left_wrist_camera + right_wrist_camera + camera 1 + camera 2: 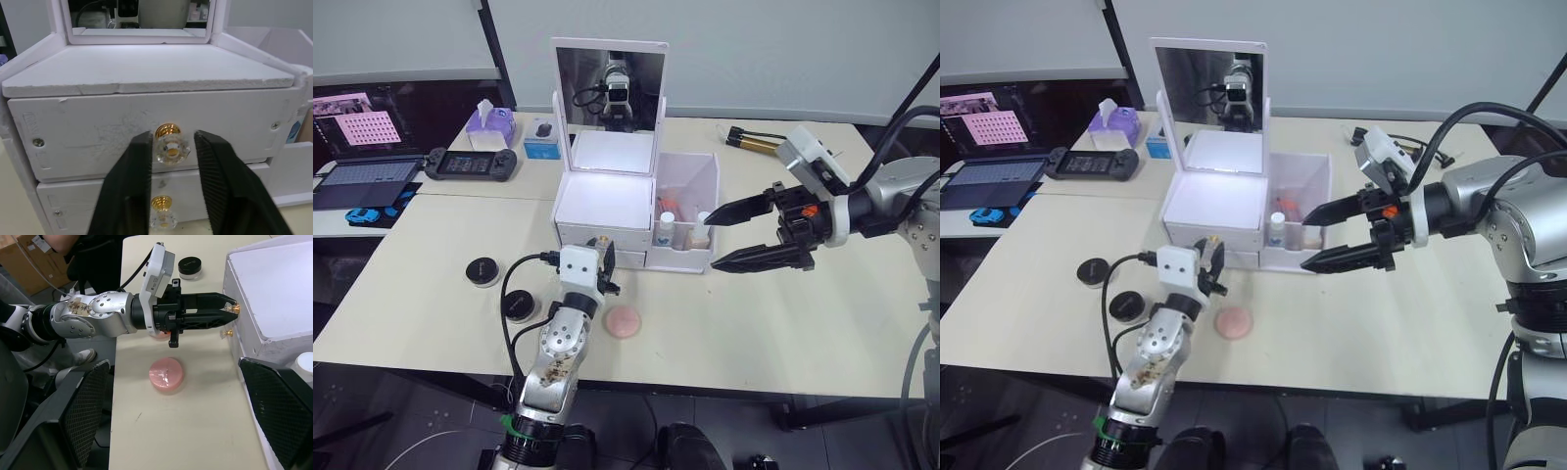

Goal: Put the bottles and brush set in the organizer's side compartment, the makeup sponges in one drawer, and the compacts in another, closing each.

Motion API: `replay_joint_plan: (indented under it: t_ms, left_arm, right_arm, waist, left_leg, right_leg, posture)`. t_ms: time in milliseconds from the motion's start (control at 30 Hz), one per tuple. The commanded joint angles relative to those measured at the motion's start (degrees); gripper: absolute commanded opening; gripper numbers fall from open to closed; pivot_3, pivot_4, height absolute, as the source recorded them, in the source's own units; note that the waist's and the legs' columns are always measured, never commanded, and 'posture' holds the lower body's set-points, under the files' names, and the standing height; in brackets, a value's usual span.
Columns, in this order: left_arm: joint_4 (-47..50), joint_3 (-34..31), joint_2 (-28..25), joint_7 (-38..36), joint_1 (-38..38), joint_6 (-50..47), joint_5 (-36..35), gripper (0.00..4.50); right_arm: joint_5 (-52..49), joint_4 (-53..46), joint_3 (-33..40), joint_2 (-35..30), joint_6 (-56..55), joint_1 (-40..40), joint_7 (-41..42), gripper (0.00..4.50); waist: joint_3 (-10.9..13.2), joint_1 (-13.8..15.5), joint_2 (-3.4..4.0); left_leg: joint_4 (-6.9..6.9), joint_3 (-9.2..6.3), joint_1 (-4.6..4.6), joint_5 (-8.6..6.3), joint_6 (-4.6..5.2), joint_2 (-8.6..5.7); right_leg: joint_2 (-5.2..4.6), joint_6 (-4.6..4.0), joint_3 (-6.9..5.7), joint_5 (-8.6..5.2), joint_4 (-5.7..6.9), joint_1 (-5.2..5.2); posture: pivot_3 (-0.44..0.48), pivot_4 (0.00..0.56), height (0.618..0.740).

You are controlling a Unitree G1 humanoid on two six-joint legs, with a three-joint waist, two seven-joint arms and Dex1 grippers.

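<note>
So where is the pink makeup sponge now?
The pink makeup sponge lies on the table in front of the organizer, just right of the left end effector.

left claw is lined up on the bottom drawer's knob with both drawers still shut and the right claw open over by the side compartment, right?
Not quite: the left claw is around the top drawer's knob, not the bottom one, as the left wrist view shows. The rest holds: both drawers are shut, and the right claw is open beside the side compartment.
</note>
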State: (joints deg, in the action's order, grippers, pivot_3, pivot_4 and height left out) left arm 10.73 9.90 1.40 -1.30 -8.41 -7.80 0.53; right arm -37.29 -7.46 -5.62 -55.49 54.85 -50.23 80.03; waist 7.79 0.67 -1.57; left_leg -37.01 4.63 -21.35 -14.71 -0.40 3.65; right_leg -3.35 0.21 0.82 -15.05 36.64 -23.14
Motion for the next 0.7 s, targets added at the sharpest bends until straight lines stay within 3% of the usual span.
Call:
replay_joint_plan:
  t_ms: [33, 300, 700]
  left_arm:
    - [1.4, 0.2, 0.8, -1.0, -0.6, 1.9, -0.9, 0.55]
    - [5.6, 0.1, 0.4, -4.4, 1.8, -0.8, -4.8, 0.55]
    - [29.4, -0.7, -8.9, -11.7, 15.8, -20.5, -19.4, 0.55]
  right_arm:
    - [-0.6, -1.1, 1.6, -1.0, -0.1, -1.1, 0.0, 4.50]
    - [0.1, -0.5, 0.6, -0.2, -0.9, -1.4, -0.2, 4.50]
    - [-0.5, -0.8, 0.4, 4.1, -1.8, -0.5, -1.1, 4.50]
  waist:
    - [0.0, 0.0, 0.00]
    - [0.0, 0.0, 0.00]
    - [0.0, 0.1, 0.02]
  left_leg:
    - [0.00, 0.00, -0.01, 0.00, 0.00, 0.00]
    - [0.00, 0.00, -0.02, 0.00, 0.00, 0.00]
    - [-0.01, -0.16, -0.03, 0.00, 0.01, 0.00]
  right_leg:
    - [0.00, 0.00, -0.01, 0.00, 0.00, 0.00]
    - [0.00, 0.00, -0.02, 0.00, -0.01, 0.00]
    - [-0.04, 0.03, -0.07, -0.02, -0.03, 0.00]
  posture:
    - [0.000, 0.150, 0.725]
    - [0.000, 0.150, 0.725]
    - [0.000, 0.150, 0.725]
